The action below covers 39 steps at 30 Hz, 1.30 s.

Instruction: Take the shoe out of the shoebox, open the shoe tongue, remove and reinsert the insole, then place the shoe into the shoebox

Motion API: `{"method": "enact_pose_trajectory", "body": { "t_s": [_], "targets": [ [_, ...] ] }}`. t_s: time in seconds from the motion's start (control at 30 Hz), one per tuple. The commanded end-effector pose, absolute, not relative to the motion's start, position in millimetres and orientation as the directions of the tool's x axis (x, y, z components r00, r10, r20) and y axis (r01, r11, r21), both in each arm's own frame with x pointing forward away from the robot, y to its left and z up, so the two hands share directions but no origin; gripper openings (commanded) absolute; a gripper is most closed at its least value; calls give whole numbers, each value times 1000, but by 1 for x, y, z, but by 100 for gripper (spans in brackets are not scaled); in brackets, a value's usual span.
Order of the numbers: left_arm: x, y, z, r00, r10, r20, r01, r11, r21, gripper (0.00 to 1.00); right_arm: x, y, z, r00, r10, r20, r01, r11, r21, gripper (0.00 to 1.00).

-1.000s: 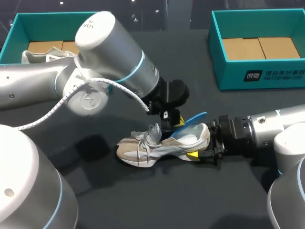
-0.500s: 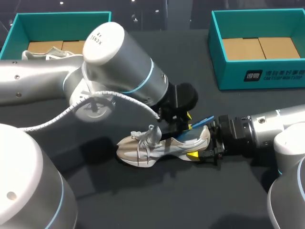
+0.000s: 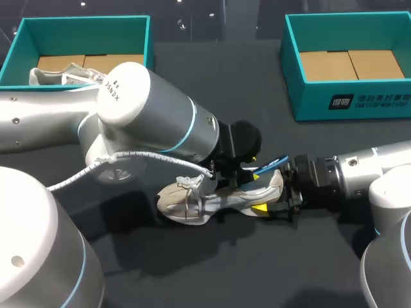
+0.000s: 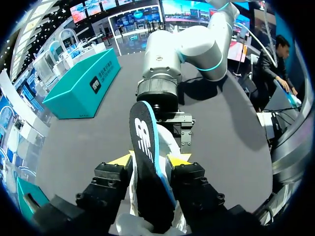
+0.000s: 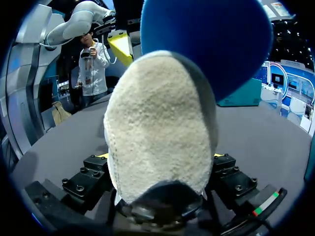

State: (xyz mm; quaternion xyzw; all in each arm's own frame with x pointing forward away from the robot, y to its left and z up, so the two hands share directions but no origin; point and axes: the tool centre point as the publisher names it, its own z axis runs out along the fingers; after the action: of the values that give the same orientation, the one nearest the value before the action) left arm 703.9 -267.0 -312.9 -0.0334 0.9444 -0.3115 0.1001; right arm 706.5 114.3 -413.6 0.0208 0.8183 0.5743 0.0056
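Observation:
A beige and white shoe stands on its sole on the dark table. My right gripper is shut on its heel; in the right wrist view the heel fills the space between the fingers. The blue insole sticks out of the shoe's opening above the heel. My left gripper hangs over the shoe's opening. In the left wrist view its fingers stand apart on either side of the insole, whose dark face points at the camera.
A teal shoebox at the back left holds another shoe. A second teal shoebox stands at the back right, with cardboard inside. My left arm's big elbow hangs over the table's middle.
My left gripper has shifted slightly over the shoe and gone from shut to part open. The insole still sticks up out of the shoe. The right arm kept still.

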Motion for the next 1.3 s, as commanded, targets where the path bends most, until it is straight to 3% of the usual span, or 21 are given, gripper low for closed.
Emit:
{"method": "enact_pose_trajectory", "body": {
  "t_s": [0.03, 0.37, 0.67, 0.97, 1.0, 1.1, 1.3],
  "targets": [
    [707, -273, -323, -975, -136, -177, -4, 804, -595, 44, 705, 114, -414, -999, 42, 14, 28, 343, 939, 0],
    [701, -277, -331, -961, -168, -221, -5, 806, -592, 49, 705, 114, -414, -999, 42, 14, 28, 343, 939, 0],
    [700, -281, -345, -949, -193, -249, -15, 816, -577, 46, 705, 114, -414, -999, 42, 14, 28, 343, 939, 0],
    [713, -283, -354, -942, -233, -242, -57, 820, -569, 34, 705, 114, -414, -999, 42, 14, 28, 343, 939, 0],
    [714, -283, -354, -942, -236, -240, -60, 820, -569, 29, 705, 114, -414, -999, 42, 14, 28, 343, 939, 0],
    [718, -282, -352, -941, -248, -232, -73, 815, -574, 0, 705, 114, -414, -999, 42, 14, 28, 343, 939, 0],
    [720, -280, -335, -954, -246, -171, -96, 791, -604, 0, 705, 114, -414, -999, 42, 14, 28, 343, 939, 0]
  ]
}}
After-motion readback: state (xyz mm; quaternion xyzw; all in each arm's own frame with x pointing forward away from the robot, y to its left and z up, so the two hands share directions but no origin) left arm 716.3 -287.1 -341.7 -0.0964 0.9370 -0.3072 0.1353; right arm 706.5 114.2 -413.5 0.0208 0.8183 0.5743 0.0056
